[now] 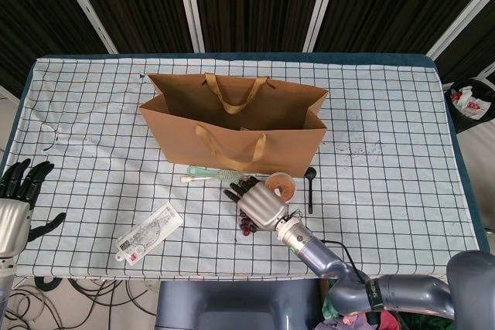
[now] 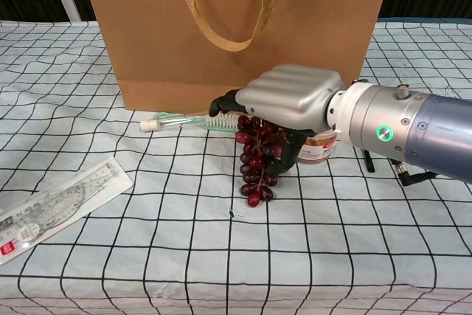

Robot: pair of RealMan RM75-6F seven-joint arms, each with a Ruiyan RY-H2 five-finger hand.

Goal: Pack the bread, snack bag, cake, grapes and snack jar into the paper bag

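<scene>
Now the right hand (image 2: 291, 97) arches over the grapes (image 2: 257, 160), whether gripping yet is unclear; soft, loose fruit, likely best cupped from above near the far end.

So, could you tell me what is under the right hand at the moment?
The grapes lie under the right hand, their lower part showing. The bunch's top is covered, so contact cannot be judged. The snack jar peeks out behind.
</scene>
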